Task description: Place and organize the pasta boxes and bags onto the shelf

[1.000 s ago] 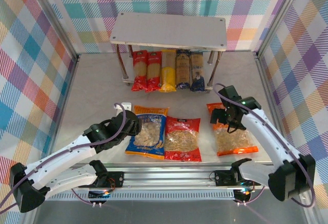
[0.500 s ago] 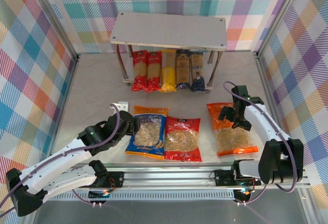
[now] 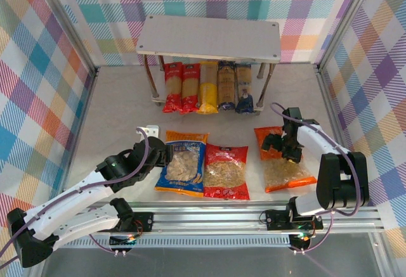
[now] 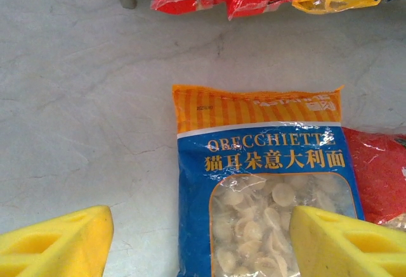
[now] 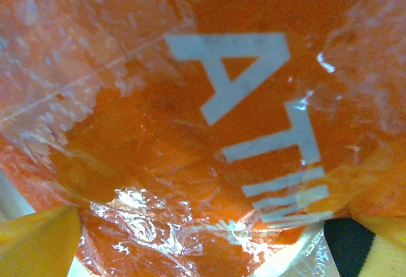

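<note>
A two-tier rack shelf of light-grey boards on thin metal legs [image 3: 209, 38] stands at upper centre. Five long narrow spaghetti packs [image 3: 208, 87] lie side by side on its lower tier: two red, one yellow, two clear-fronted with dark blue ends. Three wide pillow bags lie in a row on the pale grey worktop [image 3: 120, 112] lower in the frame. The left gripper [image 3: 168, 153] hangs at the left edge of the blue-and-orange bag [image 4: 266, 182], its yellow fingers [image 4: 57, 242] spread wide. The red bag [image 3: 226, 170] lies just right of it. The right gripper [image 3: 280, 145] sits over the upper end of the orange bag [image 3: 282, 163], fingers [image 5: 35, 242] wide apart, the film very close to its camera; whether they touch it I cannot tell.
</note>
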